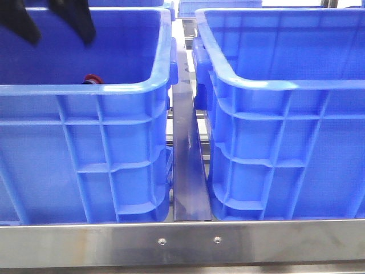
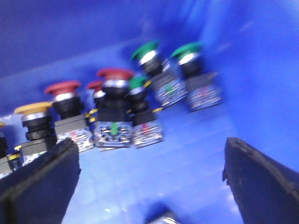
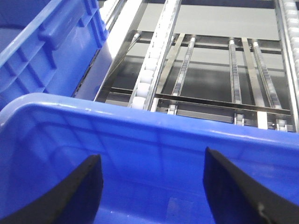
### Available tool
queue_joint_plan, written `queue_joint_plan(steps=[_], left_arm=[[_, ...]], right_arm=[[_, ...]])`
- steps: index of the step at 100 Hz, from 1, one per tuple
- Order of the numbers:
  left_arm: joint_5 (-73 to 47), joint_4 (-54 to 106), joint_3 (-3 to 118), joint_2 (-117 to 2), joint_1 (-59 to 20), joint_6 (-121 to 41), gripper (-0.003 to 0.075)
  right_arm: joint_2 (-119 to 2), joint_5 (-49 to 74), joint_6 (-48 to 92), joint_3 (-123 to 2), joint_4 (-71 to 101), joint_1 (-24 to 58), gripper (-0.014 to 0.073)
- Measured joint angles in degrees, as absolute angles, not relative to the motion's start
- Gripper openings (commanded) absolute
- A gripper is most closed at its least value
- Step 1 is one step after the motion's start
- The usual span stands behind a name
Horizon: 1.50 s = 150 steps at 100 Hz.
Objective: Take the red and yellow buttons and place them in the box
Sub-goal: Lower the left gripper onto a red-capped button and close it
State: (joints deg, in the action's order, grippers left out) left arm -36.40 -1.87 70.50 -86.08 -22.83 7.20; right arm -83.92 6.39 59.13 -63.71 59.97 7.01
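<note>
In the left wrist view a row of push buttons stands on the floor of the left blue crate (image 2: 187,158). It includes a yellow-capped button (image 2: 32,108) and red-capped ones (image 2: 62,87) (image 2: 114,73). My left gripper (image 2: 149,182) is open and empty, a little short of the row. In the front view its black fingers (image 1: 74,20) hang inside the left crate (image 1: 85,142), and one red cap (image 1: 91,79) peeks over the rim. My right gripper (image 3: 152,186) is open and empty over the inside of the right blue crate (image 3: 140,140) and is hidden in the front view.
Green-capped buttons (image 2: 145,49) (image 2: 187,49) stand beside the red ones near the crate wall. A blurred dark part (image 2: 161,217) lies between my left fingers. The right crate (image 1: 285,142) stands across a metal rail (image 1: 188,171). Conveyor rollers (image 3: 210,70) lie beyond it.
</note>
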Motion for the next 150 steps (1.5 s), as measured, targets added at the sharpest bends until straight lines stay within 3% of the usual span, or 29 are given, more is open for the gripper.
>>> queue_joint_plan(steps=[79, 89, 106, 113, 150], left_arm=[[-27.88, -2.57, 70.5, -100.62, -17.97, 7.77, 0.058], [-27.88, -2.57, 70.5, -100.75, -17.97, 7.77, 0.0498], [-27.88, -2.48, 70.5, -100.75, -17.97, 7.77, 0.0191], [-27.98, -2.48, 70.61, -100.75, -17.97, 7.77, 0.0103], [-28.07, -0.55, 70.34, -96.4, -17.97, 7.77, 0.0089]], right_arm=[[-83.92, 7.47, 59.13, -63.71, 59.77, 7.01, 0.0489], [-83.92, 7.47, 59.13, -63.71, 59.77, 7.01, 0.0489], [-83.92, 7.47, 59.13, -63.71, 59.77, 7.01, 0.0489], [-83.92, 7.47, 59.13, -63.71, 59.77, 7.01, 0.0489], [-83.77, 8.04, 59.13, -63.71, 59.77, 7.01, 0.0489]])
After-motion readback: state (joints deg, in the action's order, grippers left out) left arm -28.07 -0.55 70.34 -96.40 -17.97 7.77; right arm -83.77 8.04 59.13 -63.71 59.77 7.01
